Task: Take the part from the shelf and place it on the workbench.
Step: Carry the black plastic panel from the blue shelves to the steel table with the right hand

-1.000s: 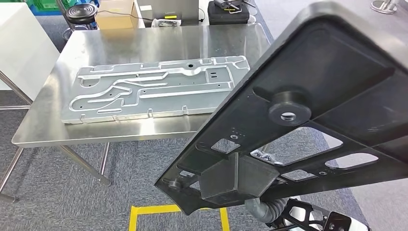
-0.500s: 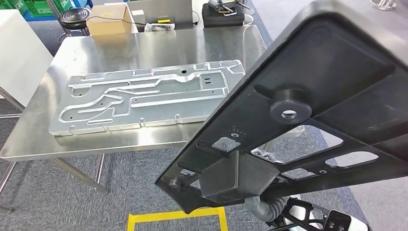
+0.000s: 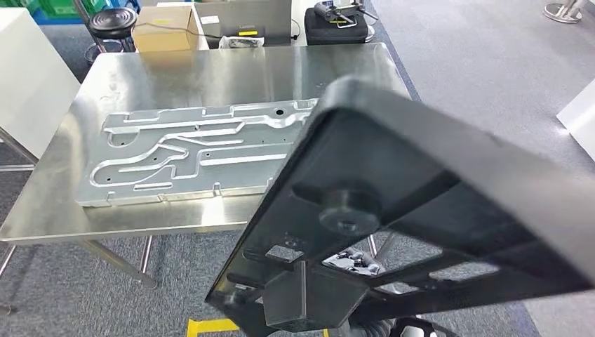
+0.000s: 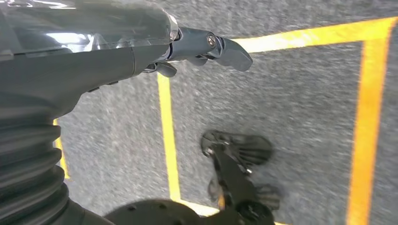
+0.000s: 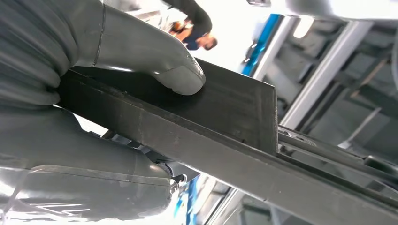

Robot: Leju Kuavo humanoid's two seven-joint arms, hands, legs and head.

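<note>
A large black moulded part point(image 3: 421, 182) with ribs, cut-outs and a round boss hangs tilted in front of me, over the right front corner of the steel workbench point(image 3: 210, 70). It hides the right end of a machined aluminium plate point(image 3: 189, 154) lying on the bench. My right hand point(image 5: 94, 93) grips the part's edge point(image 5: 225, 122), thumb point(image 5: 178, 75) pressed on its upper face; silver fingers point(image 3: 351, 261) show through a cut-out. My left hand point(image 4: 202, 47) hangs over the carpet with nothing in it, fingers apart.
Behind the bench stand a cardboard box point(image 3: 163, 29), a black stool point(image 3: 112, 20) and a black case point(image 3: 340, 28). A white cabinet point(image 3: 28, 70) is at the left. Yellow tape point(image 4: 164, 131) marks the grey carpet. A person point(image 5: 195, 28) stands beyond the part.
The view has shifted slightly toward the bench. The black part has swung left and lower in the head view and now covers the plate's right end.
</note>
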